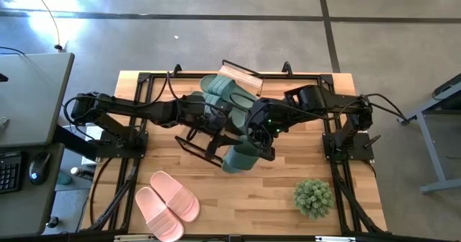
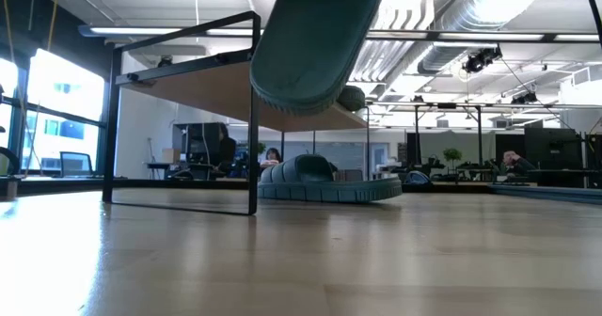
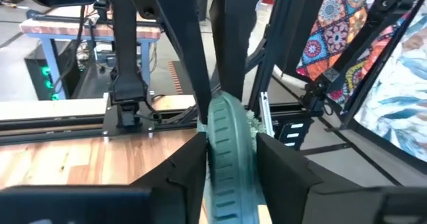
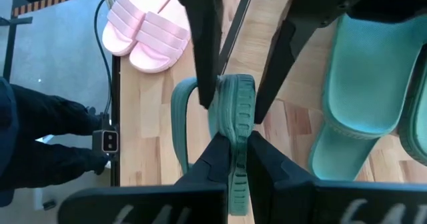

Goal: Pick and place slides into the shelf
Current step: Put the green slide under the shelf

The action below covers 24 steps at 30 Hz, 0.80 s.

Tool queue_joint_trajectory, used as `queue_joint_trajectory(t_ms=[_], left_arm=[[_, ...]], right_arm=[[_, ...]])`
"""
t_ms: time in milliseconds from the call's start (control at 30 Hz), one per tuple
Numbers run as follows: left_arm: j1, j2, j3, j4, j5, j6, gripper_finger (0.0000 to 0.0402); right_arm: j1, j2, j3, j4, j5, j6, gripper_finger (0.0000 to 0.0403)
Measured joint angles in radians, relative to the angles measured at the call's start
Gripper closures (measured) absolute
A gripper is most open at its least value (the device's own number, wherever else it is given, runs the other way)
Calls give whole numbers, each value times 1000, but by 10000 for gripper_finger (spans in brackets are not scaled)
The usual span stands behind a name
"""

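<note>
While both grippers pinch one green slide [image 1: 241,158] on edge at frame center, right gripper [image 4: 233,159] should stay clamped until left gripper [image 3: 230,159] closes fully, beside the shelf [image 1: 198,137].

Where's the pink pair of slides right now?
In the high view, the pink slides lie side by side on the table's front-left part, near its front edge, well left of the potted plant, clear of both arms.

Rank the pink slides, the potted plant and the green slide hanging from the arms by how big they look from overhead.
1. Pink slides, as a pair.
2. Hanging green slide and potted plant: too alike to rank; the slide is partly hidden and is nearer the camera.
</note>
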Motion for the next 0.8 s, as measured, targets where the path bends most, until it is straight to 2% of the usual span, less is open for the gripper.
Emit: queue_joint_trajectory(t_ms=[367, 500, 567, 800], left_arm=[[-12, 64, 1, 83, 47, -46, 322], [-9, 64, 0, 91, 43, -49, 348], [-4, 63, 8, 80, 42, -44, 362], [3, 61, 36, 68, 36, -19, 364]], right_arm=[[2, 0, -1, -14, -14, 1, 403], [2, 0, -1, -21, -7, 25, 401], [1, 0, -1, -24, -6, 32, 394], [21, -27, 1, -24, 13, 90, 342]])
